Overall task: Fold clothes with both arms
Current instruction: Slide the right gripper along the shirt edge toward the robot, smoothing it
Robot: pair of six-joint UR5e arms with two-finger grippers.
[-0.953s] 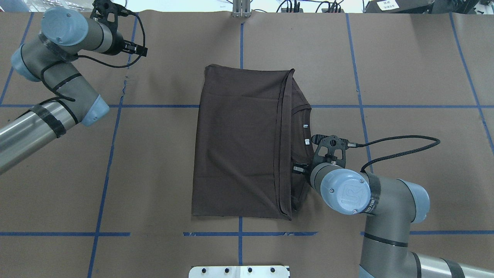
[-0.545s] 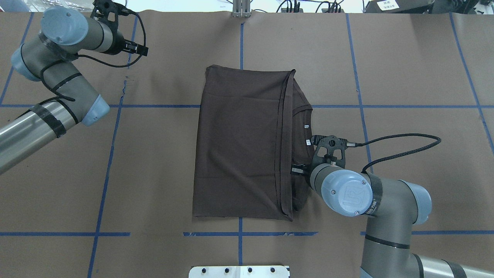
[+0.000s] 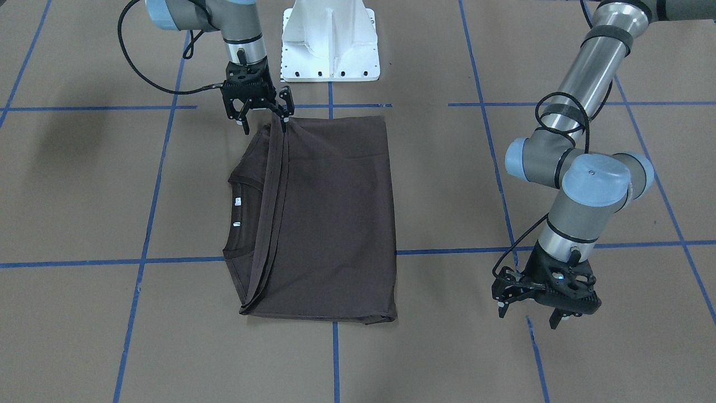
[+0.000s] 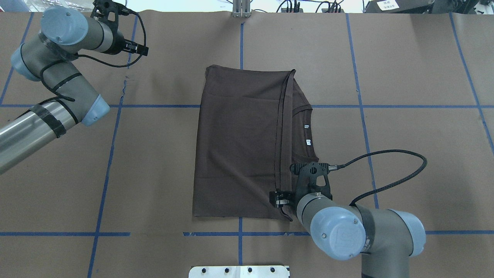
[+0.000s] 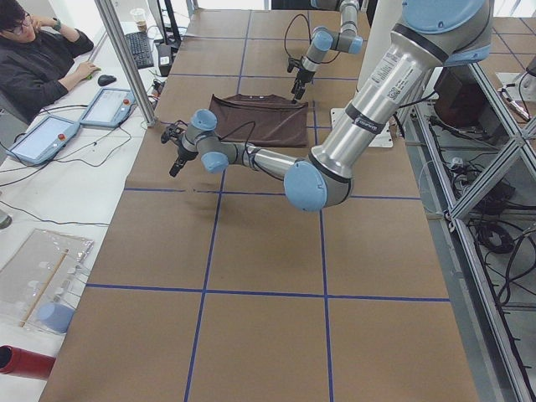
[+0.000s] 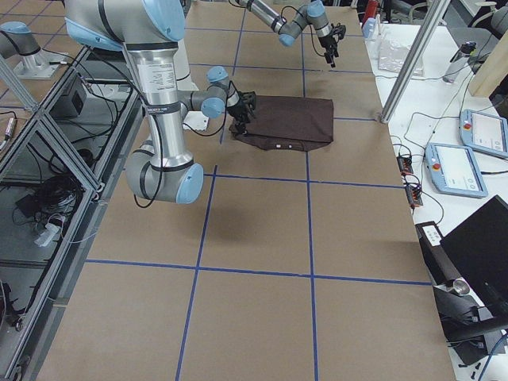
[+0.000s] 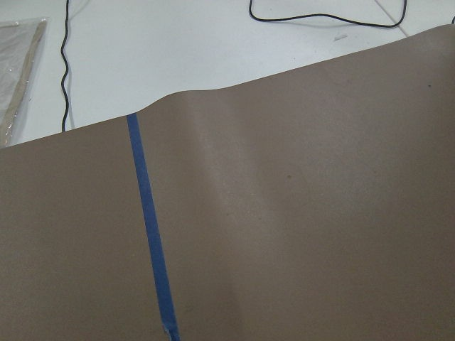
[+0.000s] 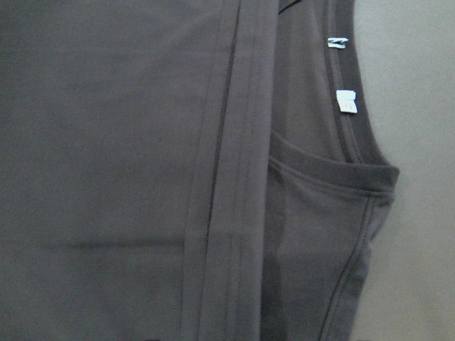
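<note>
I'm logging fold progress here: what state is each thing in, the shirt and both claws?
T-shirt: folded over, lying flat on the table.
right claw: open, at a corner of the T-shirt.
left claw: open, above bare table, apart from the T-shirt.

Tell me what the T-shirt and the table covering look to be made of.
T-shirt: soft matte knit, probably cotton jersey; it lies in soft creases and its collar is ribbed. Table covering: matte brown kraft-type paper, judging by its wavy lifted edge; the blue grid lines look like tape.
</note>
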